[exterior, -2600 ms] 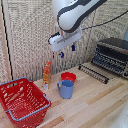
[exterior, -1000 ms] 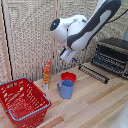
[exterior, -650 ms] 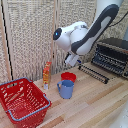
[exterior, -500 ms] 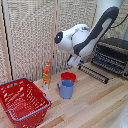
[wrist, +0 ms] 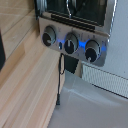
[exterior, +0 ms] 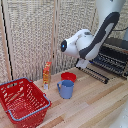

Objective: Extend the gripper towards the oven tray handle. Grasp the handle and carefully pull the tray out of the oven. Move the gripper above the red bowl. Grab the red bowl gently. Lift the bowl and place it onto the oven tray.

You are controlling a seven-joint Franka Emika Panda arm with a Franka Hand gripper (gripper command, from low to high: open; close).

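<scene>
Already the oven door looks open, folded down in front of the oven at right-centre of the exterior view; the tray's pull is still to be done. Red bowl sits untouched on the surface at centre frame, so grasp, lift and placing remain. Gripper hangs between bowl and tray; fingers hidden, open or closed cannot be told. Blue mug touches or overlaps the bowl's front; an orange bottle stands beside; red basket lower left.

wooden table | red bowl | blue mug | red basket | oven
</scene>
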